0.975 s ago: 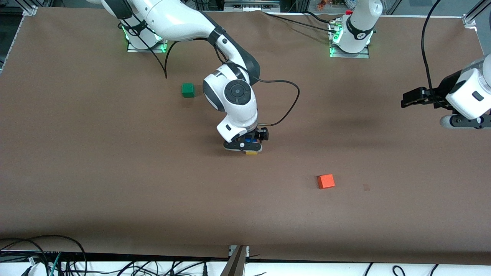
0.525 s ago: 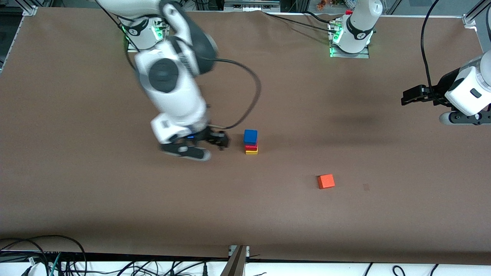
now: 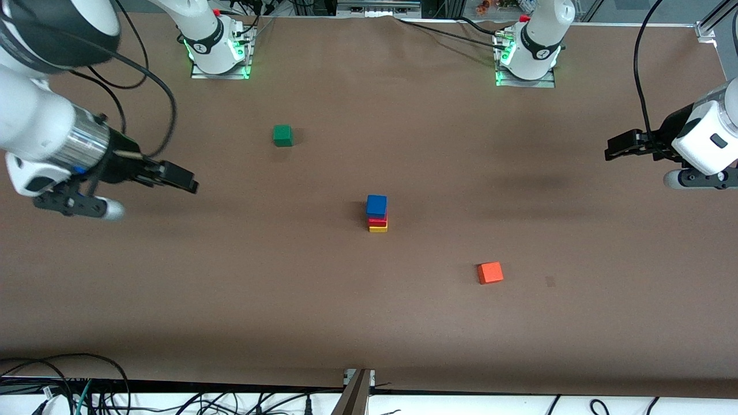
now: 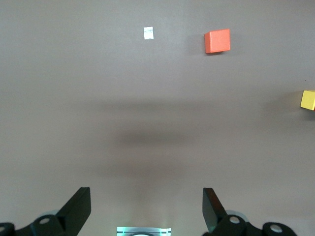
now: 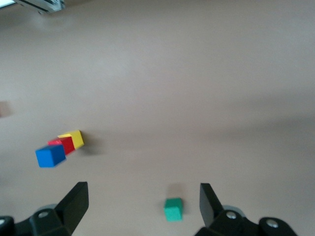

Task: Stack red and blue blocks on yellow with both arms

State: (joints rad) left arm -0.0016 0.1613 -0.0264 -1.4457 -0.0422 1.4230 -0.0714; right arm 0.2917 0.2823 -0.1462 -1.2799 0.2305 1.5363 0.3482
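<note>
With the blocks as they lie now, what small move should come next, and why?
Probably none on the blocks: just park both arms. The blue block sits on the red block, which sits on the yellow block. The right gripper and left gripper hang open over bare table, holding nothing.

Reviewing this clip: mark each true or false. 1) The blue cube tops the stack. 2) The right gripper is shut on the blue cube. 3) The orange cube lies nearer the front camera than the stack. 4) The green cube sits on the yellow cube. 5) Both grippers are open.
1) True: the blue cube rests on the red cube, which sits on the yellow cube.
2) False: the right gripper is open, holds nothing, and is over the right arm's end of the table.
3) True for the orange cube.
4) False: the green cube stands alone on the table.
5) True: the left gripper also has its jaws apart.
</note>
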